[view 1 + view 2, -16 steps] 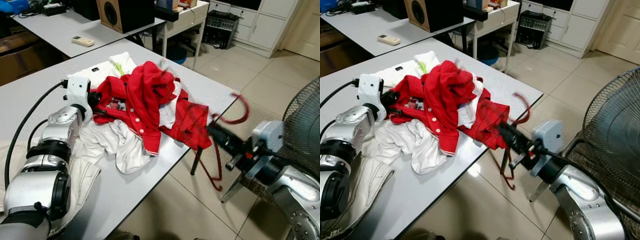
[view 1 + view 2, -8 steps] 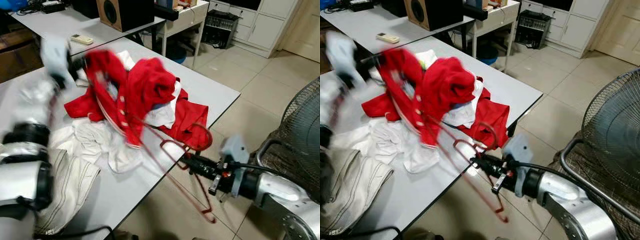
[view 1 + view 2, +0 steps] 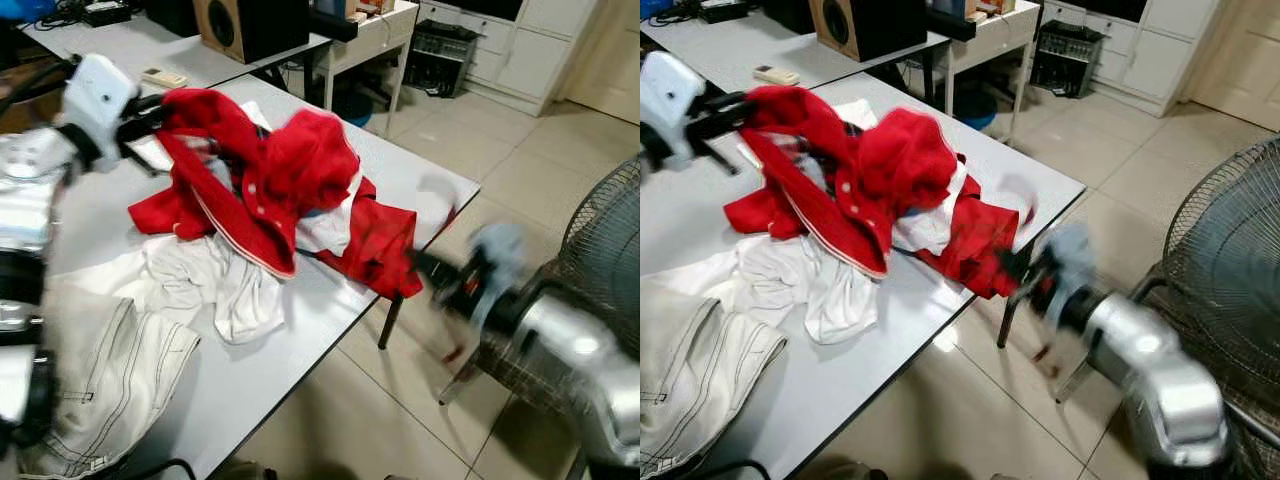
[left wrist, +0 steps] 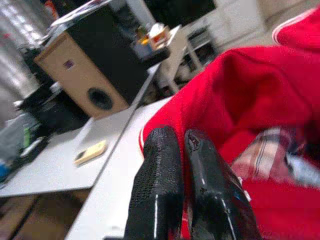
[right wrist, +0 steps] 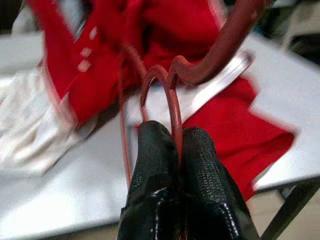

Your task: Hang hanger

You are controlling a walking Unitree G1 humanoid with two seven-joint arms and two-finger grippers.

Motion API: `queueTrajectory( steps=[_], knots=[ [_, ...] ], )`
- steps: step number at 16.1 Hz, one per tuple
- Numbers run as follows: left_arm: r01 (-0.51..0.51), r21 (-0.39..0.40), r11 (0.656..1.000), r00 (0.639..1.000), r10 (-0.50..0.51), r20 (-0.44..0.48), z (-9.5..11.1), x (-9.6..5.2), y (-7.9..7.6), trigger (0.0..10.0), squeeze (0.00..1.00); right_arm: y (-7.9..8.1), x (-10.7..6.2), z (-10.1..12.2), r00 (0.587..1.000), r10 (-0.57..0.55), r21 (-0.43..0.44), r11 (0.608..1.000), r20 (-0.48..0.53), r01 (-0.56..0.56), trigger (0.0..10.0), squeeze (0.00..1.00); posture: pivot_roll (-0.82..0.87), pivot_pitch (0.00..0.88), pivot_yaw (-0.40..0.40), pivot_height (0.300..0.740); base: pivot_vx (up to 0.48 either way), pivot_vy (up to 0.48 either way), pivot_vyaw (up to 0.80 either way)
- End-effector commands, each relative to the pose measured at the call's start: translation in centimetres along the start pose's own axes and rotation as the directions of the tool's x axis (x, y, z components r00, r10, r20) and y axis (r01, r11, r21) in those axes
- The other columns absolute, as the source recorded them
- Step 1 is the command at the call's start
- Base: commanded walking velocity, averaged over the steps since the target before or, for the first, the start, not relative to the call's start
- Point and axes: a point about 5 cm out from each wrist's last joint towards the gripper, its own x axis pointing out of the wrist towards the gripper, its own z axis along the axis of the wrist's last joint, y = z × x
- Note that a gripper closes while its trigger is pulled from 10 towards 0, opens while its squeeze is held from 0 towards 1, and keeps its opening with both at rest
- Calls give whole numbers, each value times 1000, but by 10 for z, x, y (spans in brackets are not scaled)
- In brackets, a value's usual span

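Pinching a fold of soft red jacket (image 4: 260, 90) cloth, the left gripper (image 4: 181, 145) is holding it lifted off the pale grey surface (image 3: 400, 175); its two black, finely ribbed fingers (image 4: 155, 190) are pressed together with the fabric caught between them. Beyond those fingertips the jacket is draping in thick rumpled folds, showing white piping, a row of pale buttons and a patch of plaid lining just beside the fingers. Under the raised cloth, a crumpled white garment (image 3: 215, 285) is lying in loose wrinkles, and cream trousers (image 3: 110, 380) with dark stitching are spreading flat nearer the robot.

The right gripper (image 5: 180, 137) is blurred in the head views, sitting off the surface's edge above the tiled floor (image 3: 330, 420). Its wrist camera is showing the textured black fingers (image 5: 202, 175) clamped shut on the thin dark-red wire of the hanger (image 5: 170, 85). The hanger is rising straight out from between the fingertips, its slim rods curving into narrow loops and a thicker rounded hook arching past them toward the red pile. Beside that arm, a round wire fan grille (image 3: 605, 250) is standing. A wood-fronted black speaker (image 3: 245, 25) and a small remote (image 3: 165, 79) are resting on a farther desk (image 3: 100, 50).
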Motion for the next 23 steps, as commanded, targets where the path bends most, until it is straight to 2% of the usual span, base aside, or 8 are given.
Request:
queueTrajectory(
  steps=[1, 3, 5, 7, 9, 12, 18, 23],
  knots=[
    [-76, 84, 994, 996, 80, -43, 5, -12, 21, 0, 0, -21, -3, 10, 995, -97, -25, 995, 39, 98, 10000, 0, -116, 0, 4, 740, 0, 0, 0],
    [-160, 141, 977, 982, 171, -76, 10, -29, 48, 0, 0, -40, 1, 22, 981, -174, -33, 984, 85, 178, 10000, 0, -108, 0, -2, 740, 0, 0, 0],
    [-113, 125, 986, 988, 124, -87, 15, -40, 50, 0, 0, -42, 10, 34, 978, -153, -1, 988, 145, 154, 10000, 0, -95, 0, -10, 740, 0, 0, 0],
    [49, -5, 999, 995, -49, -83, 11, -38, 16, 0, 0, -37, 22, 30, 982, -103, 19, 995, 156, 101, 10000, 0, -88, 0, -7, 740, 0, 0, 0],
    [181, -118, 976, 977, -192, -93, -6, -26, -47, 0, 0, -26, 29, 34, 980, -17, 13, 1000, 198, 15, 10000, 0, -76, 0, -12, 740, 0, 0, 0],
    [95, -198, 976, 995, -99, -14, -2, -1, -71, 0, 0, -2, 19, 45, 955, 179, 19, 982, 237, -189, 10000, 0, -88, 0, -1, 740, 0, 0, 0],
    [-93, -324, 941, 980, 144, 136, 42, 17, -44, 0, 0, 42, -11, -1, 876, 481, 115, 872, -26, -475, 10000, 0, -108, 0, 14, 740, 0, 0, 0],
    [126, -264, 956, 985, -88, 150, 48, 14, -67, 0, 0, 43, -3, -2, 884, 466, 187, 867, 24, -462, 10000, 0, -102, 0, 14, 740, 0, 0, 0]
  ],
)
